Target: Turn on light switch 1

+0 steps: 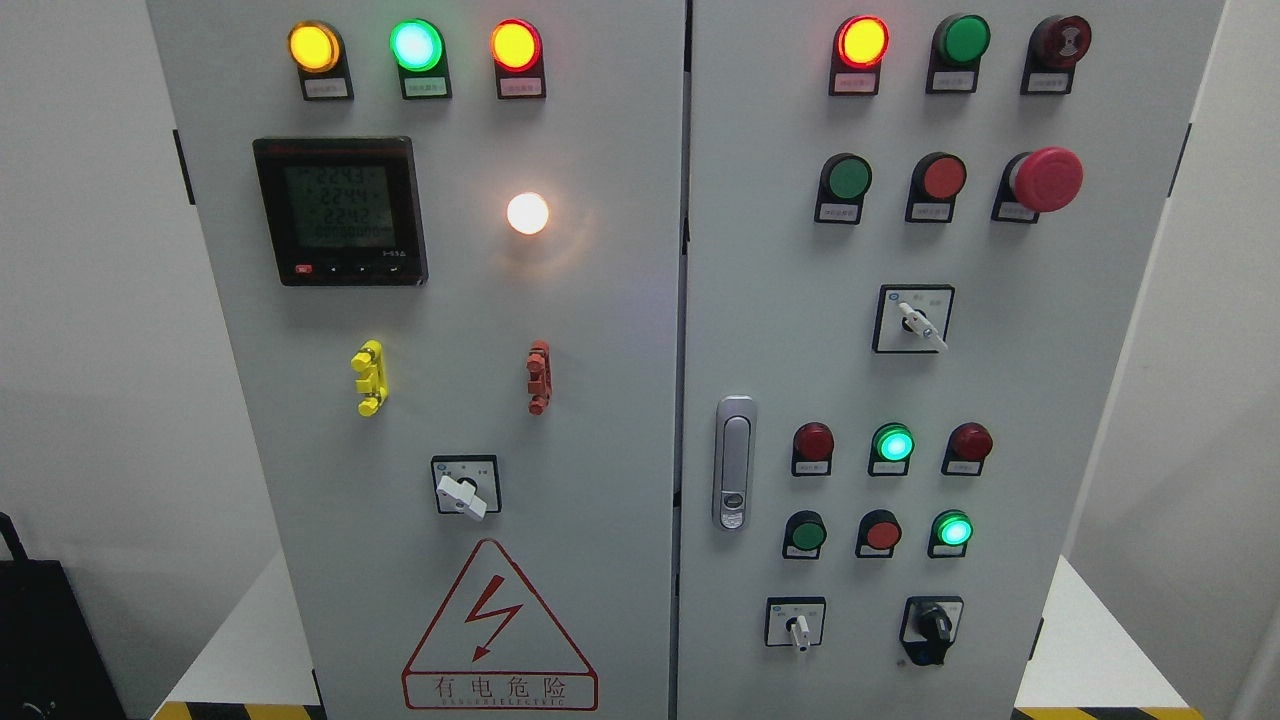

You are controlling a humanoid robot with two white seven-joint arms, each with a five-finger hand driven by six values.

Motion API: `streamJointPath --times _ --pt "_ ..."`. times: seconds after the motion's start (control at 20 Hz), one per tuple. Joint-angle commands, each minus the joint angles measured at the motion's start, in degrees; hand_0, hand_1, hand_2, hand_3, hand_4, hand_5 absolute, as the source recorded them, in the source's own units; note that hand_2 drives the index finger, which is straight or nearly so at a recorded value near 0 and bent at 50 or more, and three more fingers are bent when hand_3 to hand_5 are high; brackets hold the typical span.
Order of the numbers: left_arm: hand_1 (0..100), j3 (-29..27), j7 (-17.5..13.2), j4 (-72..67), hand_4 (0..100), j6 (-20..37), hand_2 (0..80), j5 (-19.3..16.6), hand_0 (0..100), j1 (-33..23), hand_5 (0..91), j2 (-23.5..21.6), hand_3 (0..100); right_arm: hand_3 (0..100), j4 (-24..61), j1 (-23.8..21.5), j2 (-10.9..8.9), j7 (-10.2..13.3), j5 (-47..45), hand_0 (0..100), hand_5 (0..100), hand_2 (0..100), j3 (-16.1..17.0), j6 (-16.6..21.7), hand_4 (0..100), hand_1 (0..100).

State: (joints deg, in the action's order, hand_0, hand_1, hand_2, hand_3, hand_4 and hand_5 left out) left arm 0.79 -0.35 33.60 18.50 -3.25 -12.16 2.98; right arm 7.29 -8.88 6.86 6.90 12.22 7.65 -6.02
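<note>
A grey two-door control cabinet (600, 400) fills the head view. On the left door a white rotary selector switch (461, 494) sits above the warning triangle, its knob pointing down and to the right. A round white lamp (527, 213) glows above it. The right door carries a white-handled selector (920, 324), plus a small white selector (798, 630) and a black selector (934, 626) near the bottom. I cannot read which one is labelled switch 1. Neither hand shows in the frame.
Lit amber, green and red pilot lamps line the top of both doors. A red mushroom stop button (1045, 180), a digital meter (342, 210), a door latch (734, 462), yellow (369, 377) and red (538, 376) clips. A dark object (40, 640) sits at lower left.
</note>
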Motion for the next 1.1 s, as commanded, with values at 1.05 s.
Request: streamJointPath --times 1.05 --pt "0 -0.09 -3.69 -25.87 0 -18.94 0.0 -0.17 35 5.83 0.0 2.03 0 0 0.09 0.0 0.0 0.04 -0.01 5 0 0 0.0 0.05 0 0"
